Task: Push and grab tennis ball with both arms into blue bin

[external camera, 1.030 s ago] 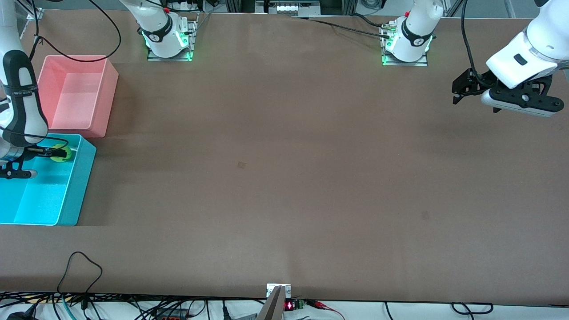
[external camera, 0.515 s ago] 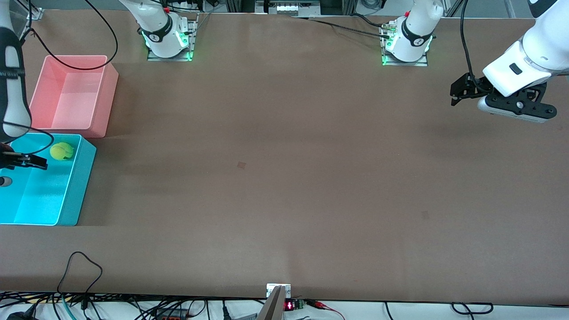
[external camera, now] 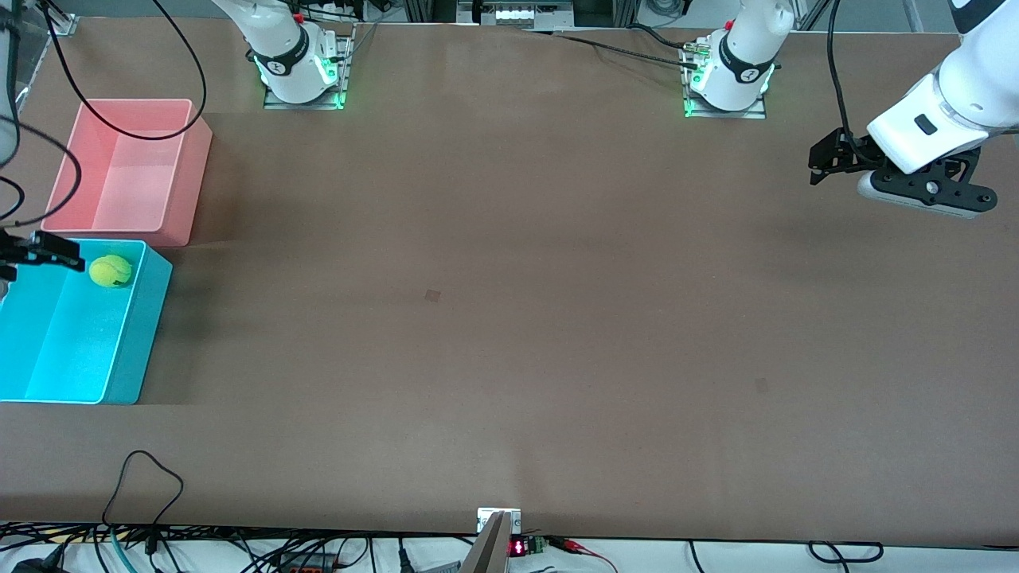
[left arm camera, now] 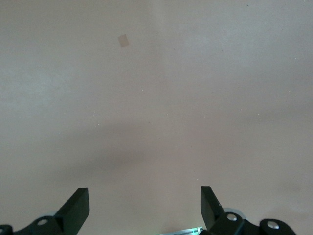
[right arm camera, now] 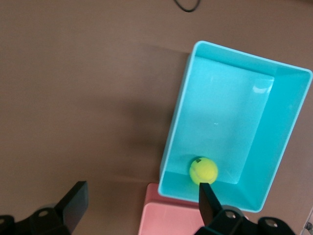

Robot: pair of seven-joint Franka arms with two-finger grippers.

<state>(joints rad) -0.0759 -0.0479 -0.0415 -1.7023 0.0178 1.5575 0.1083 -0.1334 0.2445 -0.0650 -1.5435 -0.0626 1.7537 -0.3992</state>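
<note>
The tennis ball (external camera: 111, 270) lies inside the blue bin (external camera: 151, 318), at frame's middle-left edge; the right pincer (external camera: 36, 251), spread and empty, should lift straight clear; the left pincer (external camera: 824, 163), spread, waits upper right.

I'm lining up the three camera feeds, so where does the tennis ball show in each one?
Front view: the tennis ball lies in the blue bin, in the corner next to the pink bin.
Left wrist view: not in it, only bare table.
Right wrist view: the ball lies at the bin's end wall beside the pink bin.
Shared landmark: the blue bin.
</note>
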